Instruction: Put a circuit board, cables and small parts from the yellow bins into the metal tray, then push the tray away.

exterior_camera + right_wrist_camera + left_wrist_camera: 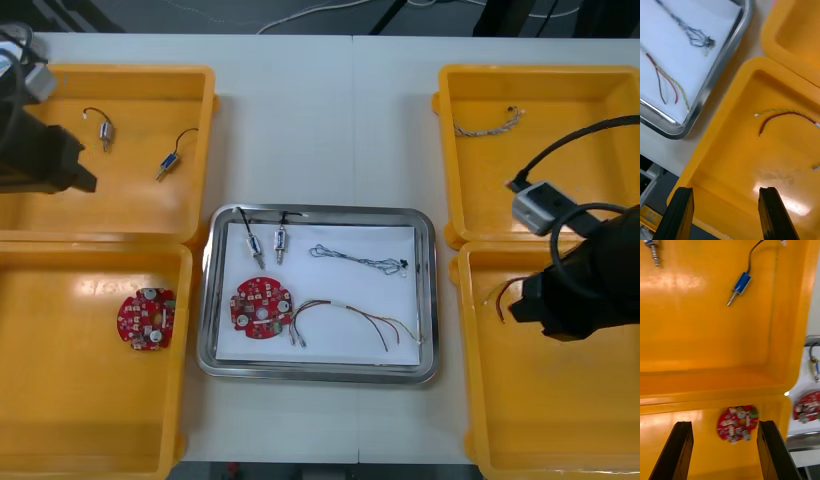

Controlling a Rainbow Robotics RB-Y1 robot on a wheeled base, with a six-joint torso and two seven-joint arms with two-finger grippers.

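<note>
While over a yellow bin, right gripper short of cable

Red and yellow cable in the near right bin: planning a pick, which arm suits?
Right pincer, open, hangs over that bin, cable ahead; left pincer is over the left bins.

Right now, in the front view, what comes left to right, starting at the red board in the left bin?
Left bin's circuit board → tray's circuit board → tray's red and yellow cable → right bin's red and yellow cable.
</note>
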